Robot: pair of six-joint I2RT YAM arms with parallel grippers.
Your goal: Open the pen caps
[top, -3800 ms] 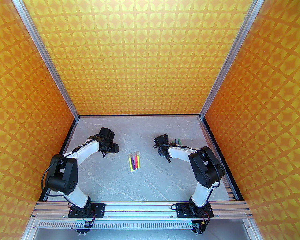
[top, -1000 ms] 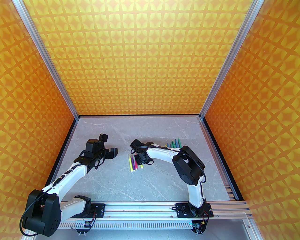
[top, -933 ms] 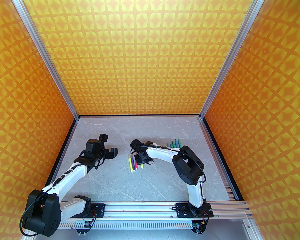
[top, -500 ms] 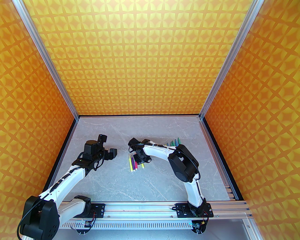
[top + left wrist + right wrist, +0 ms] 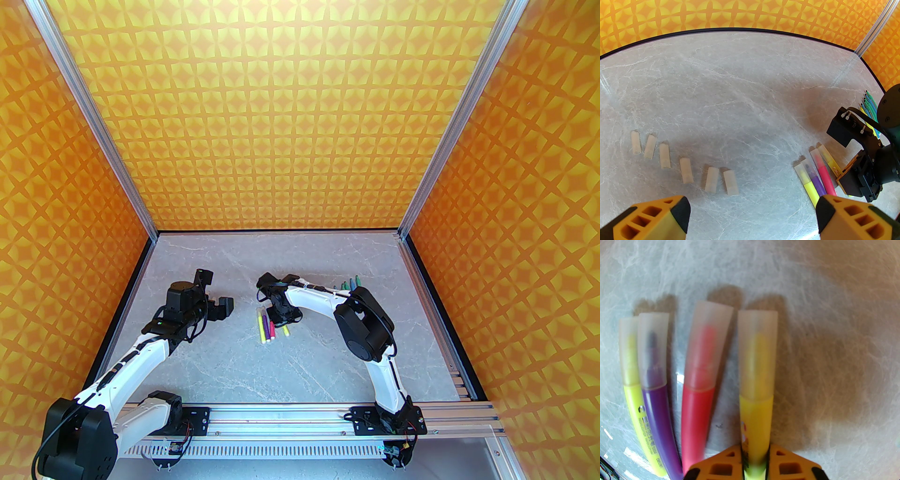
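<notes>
R gripper (image 5: 754,462) is pinched on the barrel of a yellow plastic marker pen (image 5: 755,418), its clear plastic tube cap (image 5: 757,352) on; pink, purple & lime capped pens (image 5: 658,408) lie just left on the grey marbled table (image 5: 834,310). L gripper (image 5: 752,211) hangs spread wide, empty, near six loose clear caps (image 5: 686,170).

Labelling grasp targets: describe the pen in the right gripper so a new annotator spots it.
Near the middle of the grey table lies a row of four capped pens. It's the rightmost, a warm yellow pen set slightly apart. Unlike the lime pen at the left end, it has the right gripper shut on its barrel.
</notes>
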